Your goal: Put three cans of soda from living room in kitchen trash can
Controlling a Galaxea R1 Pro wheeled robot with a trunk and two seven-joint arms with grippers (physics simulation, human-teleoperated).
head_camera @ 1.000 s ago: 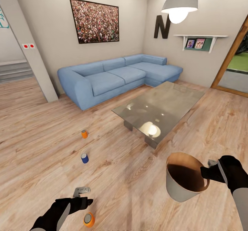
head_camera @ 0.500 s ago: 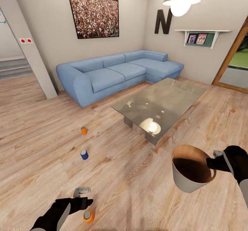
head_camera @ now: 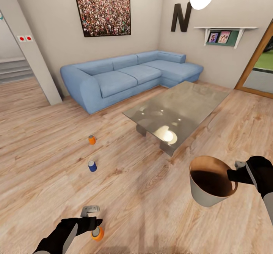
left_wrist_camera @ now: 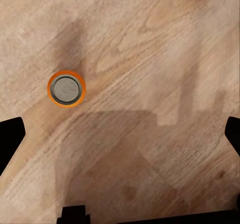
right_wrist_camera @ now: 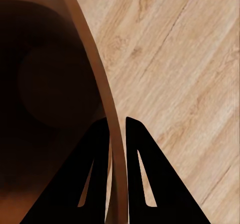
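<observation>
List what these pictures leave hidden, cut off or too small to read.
- Nearest orange soda can: head view, left gripper partly covers it.
- Pale grey tapered trash can: right wrist view, its dark inside hides any contents.
- Far orange can and dark blue can: labels too small.

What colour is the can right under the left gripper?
Orange with a grey metal top; the can shows best in the left wrist view.
</observation>
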